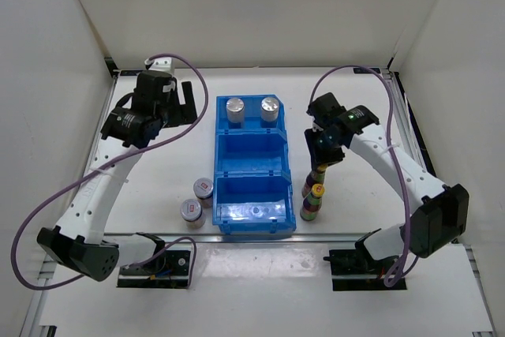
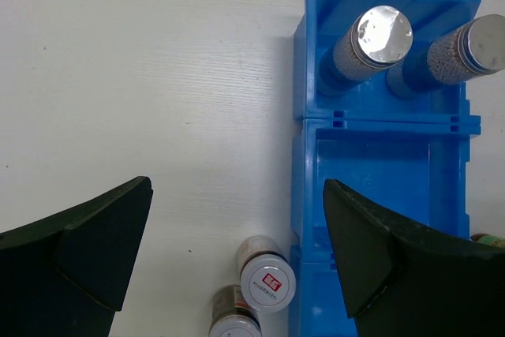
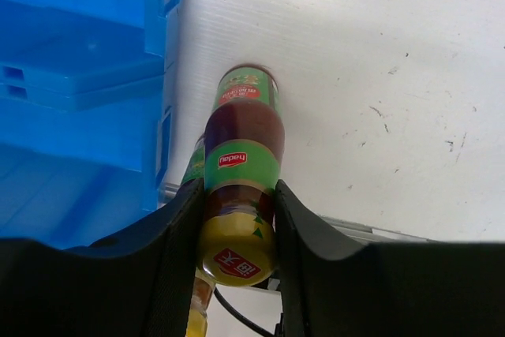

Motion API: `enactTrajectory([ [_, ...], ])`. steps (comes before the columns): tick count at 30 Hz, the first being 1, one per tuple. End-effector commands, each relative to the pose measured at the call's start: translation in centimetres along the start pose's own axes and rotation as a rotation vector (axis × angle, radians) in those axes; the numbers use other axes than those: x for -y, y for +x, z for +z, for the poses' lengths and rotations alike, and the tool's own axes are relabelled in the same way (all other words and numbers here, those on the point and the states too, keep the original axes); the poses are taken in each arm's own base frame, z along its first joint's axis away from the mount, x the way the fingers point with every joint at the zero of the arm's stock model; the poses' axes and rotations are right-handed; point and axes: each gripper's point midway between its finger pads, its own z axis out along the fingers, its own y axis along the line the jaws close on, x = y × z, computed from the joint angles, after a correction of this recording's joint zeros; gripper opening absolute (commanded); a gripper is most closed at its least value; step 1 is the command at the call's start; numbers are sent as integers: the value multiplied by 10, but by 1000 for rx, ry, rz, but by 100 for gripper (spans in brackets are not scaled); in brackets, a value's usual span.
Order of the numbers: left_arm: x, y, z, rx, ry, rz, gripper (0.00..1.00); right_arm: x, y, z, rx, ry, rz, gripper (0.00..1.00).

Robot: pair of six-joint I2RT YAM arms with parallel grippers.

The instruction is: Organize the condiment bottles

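Right hand (image 3: 238,195) grips slim bottle (image 3: 243,124) at its yellow cap (image 3: 235,249) — red label logo unreadable, second bottle (image 3: 194,165) mostly hidden; left hand (image 2: 237,187) wide.

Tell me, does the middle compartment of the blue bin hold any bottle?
No. The middle compartment shows only bare blue floor; both binned silver-lidded cylinders stand in the far compartment.

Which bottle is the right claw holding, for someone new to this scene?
Find the blue bin mid-table; two slim yellow-capped bottles stand just right of it. The held bottle is the farther one from the arm bases, its cap pinched in the right claw, while its twin stands free.
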Motion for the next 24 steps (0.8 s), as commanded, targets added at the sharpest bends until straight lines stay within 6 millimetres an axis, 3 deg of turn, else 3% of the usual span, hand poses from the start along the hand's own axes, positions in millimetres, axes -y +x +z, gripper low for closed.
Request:
enactTrajectory([
  [1,-4,-5,-15,33,10,0,100,0,-3,-4,4,7,3,21],
  [5,-10,-6,-19,49,-7,6,100,0,-13,-23,50,49,-4,2],
  [8,-11,-4,-20,49,-7,6,100,-4,-33,-52,133,53,-4,0],
  [14,-14,0,-23,51,-15,5,100,-29,-74,-82,237,31,-56,0],
  [20,-16,-2,-26,62,-22,12,100,-53,-101,-81,261,29,-115,0],
  [24,-22,-2,-29,75,-41,18,100,-65,-118,-65,250,30,-146,0],
])
